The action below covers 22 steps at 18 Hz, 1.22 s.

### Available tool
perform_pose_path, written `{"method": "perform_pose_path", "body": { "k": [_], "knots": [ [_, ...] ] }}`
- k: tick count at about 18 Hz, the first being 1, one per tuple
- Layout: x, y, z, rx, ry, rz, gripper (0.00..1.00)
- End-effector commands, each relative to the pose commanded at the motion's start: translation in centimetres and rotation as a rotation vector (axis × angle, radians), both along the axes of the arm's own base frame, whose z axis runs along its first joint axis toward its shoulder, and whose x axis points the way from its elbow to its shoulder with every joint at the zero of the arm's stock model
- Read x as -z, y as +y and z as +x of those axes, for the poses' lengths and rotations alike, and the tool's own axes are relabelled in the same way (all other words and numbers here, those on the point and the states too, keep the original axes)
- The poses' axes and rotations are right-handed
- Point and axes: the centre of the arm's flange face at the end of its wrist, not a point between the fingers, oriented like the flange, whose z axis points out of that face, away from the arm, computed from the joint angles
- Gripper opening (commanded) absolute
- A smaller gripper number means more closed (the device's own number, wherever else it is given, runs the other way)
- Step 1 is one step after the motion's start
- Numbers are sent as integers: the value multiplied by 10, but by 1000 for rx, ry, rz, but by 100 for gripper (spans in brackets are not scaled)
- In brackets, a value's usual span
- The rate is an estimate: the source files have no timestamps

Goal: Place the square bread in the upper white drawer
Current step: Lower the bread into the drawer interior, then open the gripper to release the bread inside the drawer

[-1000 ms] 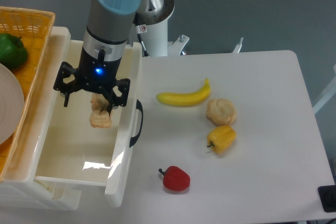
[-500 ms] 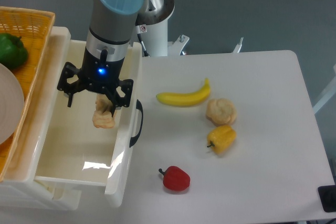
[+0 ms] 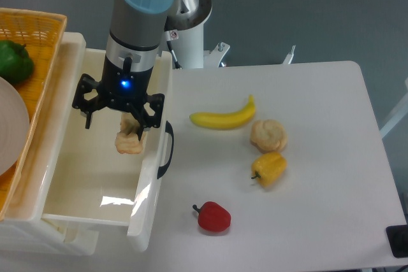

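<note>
The square bread is a tan, lumpy block hanging over the inside of the upper white drawer, near its right wall. My gripper points down from above and is shut on the square bread; its upper part is hidden by the fingers. The drawer is pulled open, cream-white, with a black curved handle on its front.
An orange woven basket with a green pepper and a white plate sits at the left. On the table lie a banana, a round bun, a yellow pepper and a red pepper.
The gripper with the bread has shifted slightly right and toward the drawer's front over the last second. Everything on the table stays where it was.
</note>
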Motion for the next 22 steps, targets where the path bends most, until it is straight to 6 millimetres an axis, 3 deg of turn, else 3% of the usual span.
{"method": "perform_pose_path", "body": {
  "k": [10, 22],
  "knots": [
    [-5, -8, 5, -5, 20, -6, 100],
    [-2, -13, -4, -23, 34, -22, 100]
  ]
}}
